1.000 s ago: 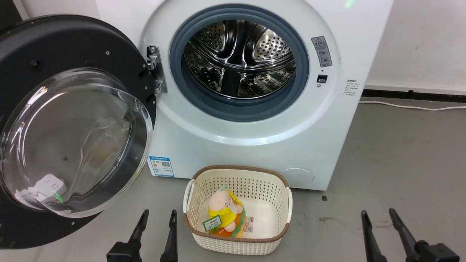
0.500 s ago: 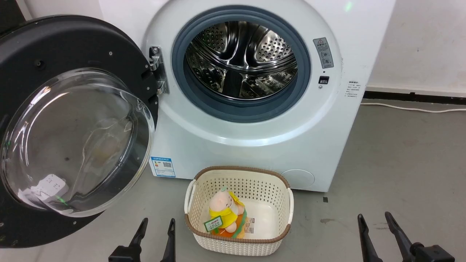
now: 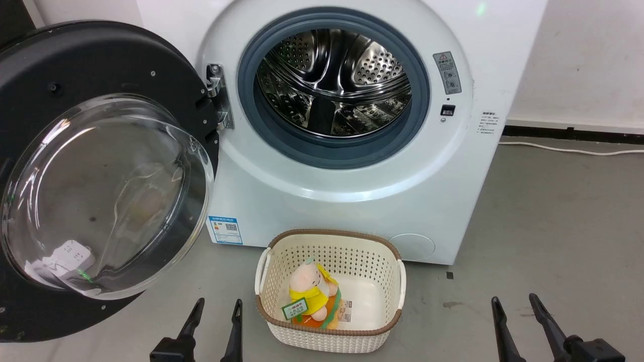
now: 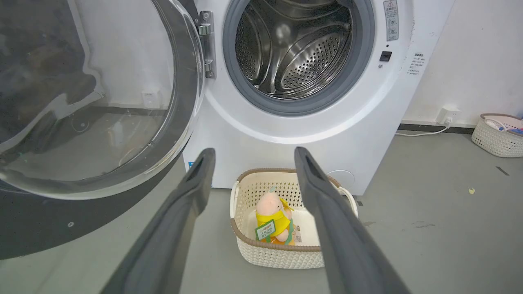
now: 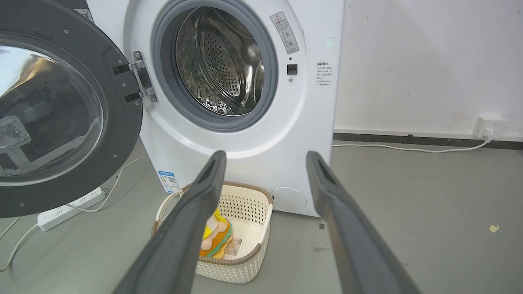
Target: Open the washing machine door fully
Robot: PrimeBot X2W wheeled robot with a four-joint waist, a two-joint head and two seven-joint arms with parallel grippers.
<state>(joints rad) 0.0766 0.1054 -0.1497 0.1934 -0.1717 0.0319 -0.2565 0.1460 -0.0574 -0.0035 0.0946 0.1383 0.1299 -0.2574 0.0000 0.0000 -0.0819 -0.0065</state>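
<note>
Left gripper (image 3: 219, 301): jaws spread wide with nothing between them; fingers point toward the machine and touch no object.
Right gripper (image 3: 513, 297): jaws spread wide and empty; fingers over bare floor (image 3: 553, 226).
Washing machine door (image 3: 75, 65): swung wide open on its hinge; stands ahead of the left gripper and to its left, well apart from the right gripper. Its inner face is turned toward the grippers.
Glass bowl (image 3: 100, 196): bulges from the door's centre toward the left gripper; apart from both of its fingers.
Hinge (image 3: 221, 100): metal, at the left edge of the opening, ahead of and above the left gripper.
Drum (image 3: 332, 80): perforated steel, exposed, ahead of and between the two grippers; framed by the grey rubber ring (image 3: 332, 153).
Basket (image 3: 327, 339): cream with a brown rim, on the floor between the two grippers, nearer the left gripper.
Plush toy (image 3: 308, 291): in the basket, on the side nearer the left gripper.
Panel cover (image 3: 411, 246): small, round, white; low on the machine front, ahead of the right gripper and to its left.
Power strip (image 5: 67, 208): white, on the floor below the door, far left of the right gripper.
</note>
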